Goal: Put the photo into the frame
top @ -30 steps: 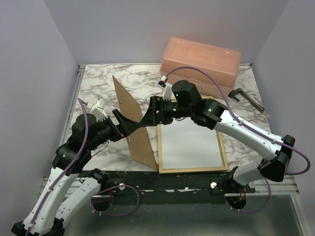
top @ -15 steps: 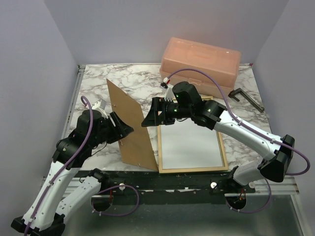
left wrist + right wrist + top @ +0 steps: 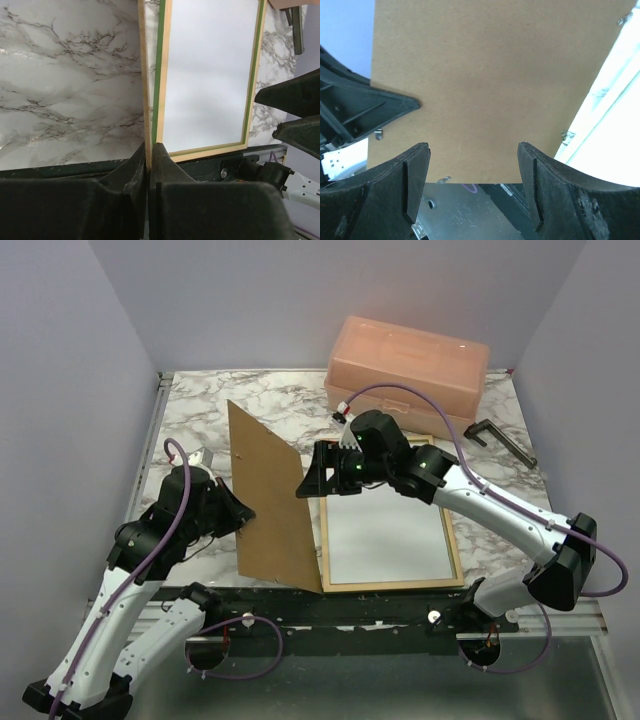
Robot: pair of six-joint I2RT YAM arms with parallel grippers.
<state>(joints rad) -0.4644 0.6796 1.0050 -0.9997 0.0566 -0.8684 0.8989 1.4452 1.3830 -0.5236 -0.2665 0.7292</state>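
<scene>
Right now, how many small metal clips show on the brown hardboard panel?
4 metal clips, right wrist view, on the panel: left side, bottom edge, right edge, top right; others may be hidden.
</scene>
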